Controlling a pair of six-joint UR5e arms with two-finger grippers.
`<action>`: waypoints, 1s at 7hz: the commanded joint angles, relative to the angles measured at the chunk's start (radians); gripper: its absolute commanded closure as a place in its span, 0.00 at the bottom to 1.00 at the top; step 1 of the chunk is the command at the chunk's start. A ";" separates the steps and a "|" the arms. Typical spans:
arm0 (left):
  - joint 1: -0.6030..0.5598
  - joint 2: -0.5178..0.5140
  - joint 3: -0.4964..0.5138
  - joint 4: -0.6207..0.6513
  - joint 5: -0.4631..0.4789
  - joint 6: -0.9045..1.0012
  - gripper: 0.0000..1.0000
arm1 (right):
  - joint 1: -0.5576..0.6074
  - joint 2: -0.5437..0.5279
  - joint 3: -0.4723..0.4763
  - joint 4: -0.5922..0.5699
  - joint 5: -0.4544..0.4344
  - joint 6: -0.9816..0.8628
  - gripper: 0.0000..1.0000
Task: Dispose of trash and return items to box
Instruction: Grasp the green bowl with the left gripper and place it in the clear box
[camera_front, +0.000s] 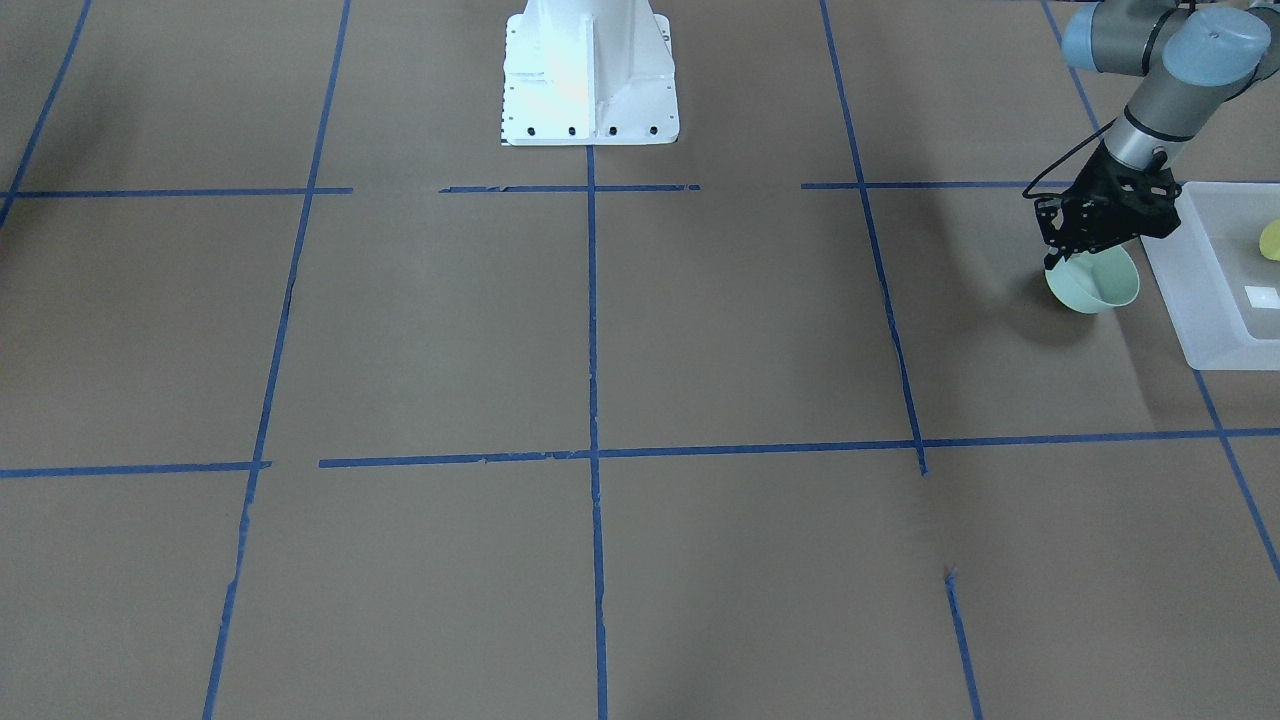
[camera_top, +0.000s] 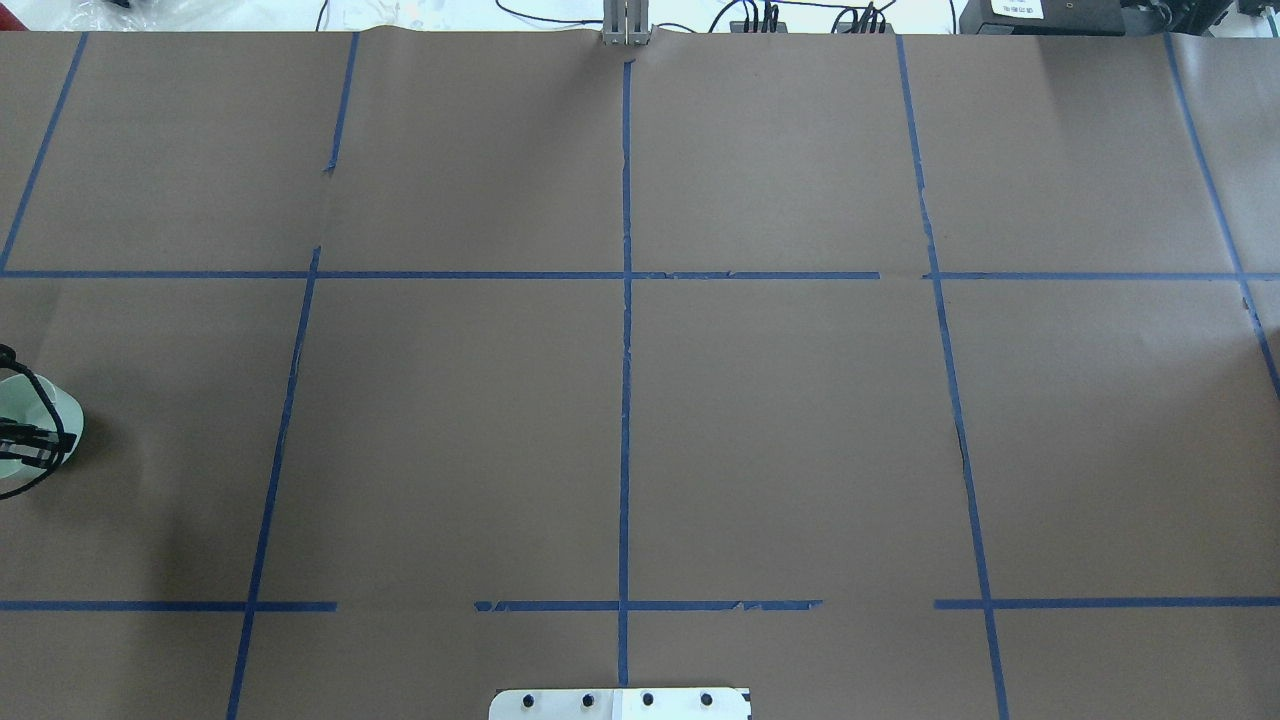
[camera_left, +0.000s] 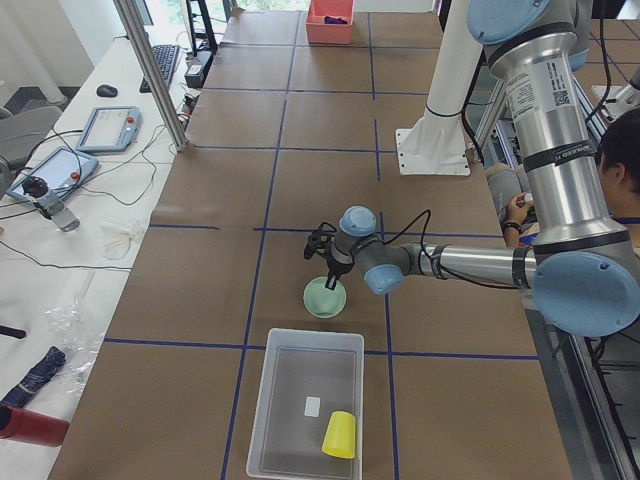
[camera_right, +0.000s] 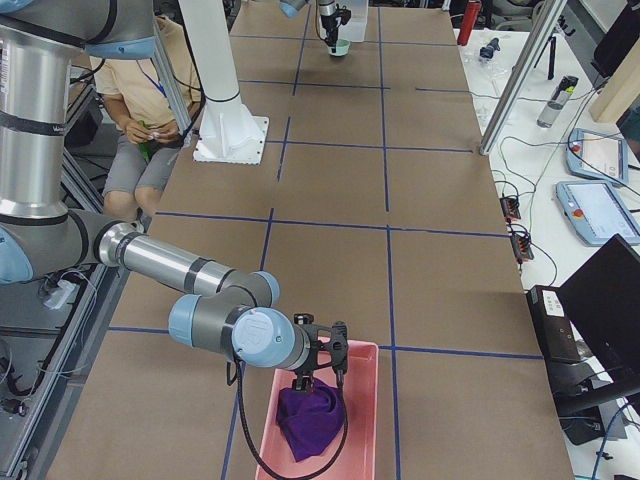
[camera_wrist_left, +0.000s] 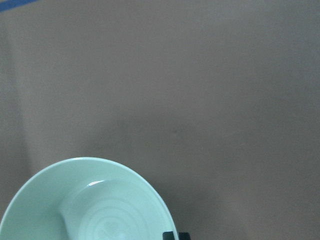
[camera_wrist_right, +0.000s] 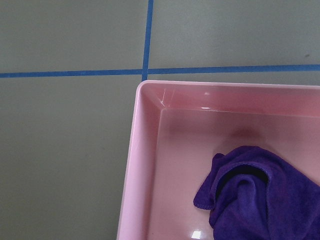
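Observation:
The mint-green bowl hangs tilted just above the brown table, beside the translucent white box. My left gripper is shut on the bowl's rim; one fingertip shows next to the bowl in the left wrist view. The bowl also shows at the overhead view's left edge. The yellow cup lies on its side inside the box. My right gripper hovers over the purple cloth in a pink tray; it is open.
The white robot base stands at the table's middle edge. Blue tape lines cross the brown surface. A seated person is beside the base. Tablets, cables and bottles lie on the side bench.

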 joint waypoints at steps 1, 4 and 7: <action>-0.176 0.025 -0.069 0.001 0.011 0.095 1.00 | 0.000 -0.008 -0.003 0.000 0.005 -0.001 0.00; -0.489 0.005 0.091 0.002 -0.001 0.651 1.00 | -0.002 -0.021 -0.006 0.000 0.022 -0.001 0.00; -0.494 0.006 0.266 -0.004 -0.156 0.665 1.00 | -0.002 -0.021 -0.009 0.000 0.031 -0.001 0.00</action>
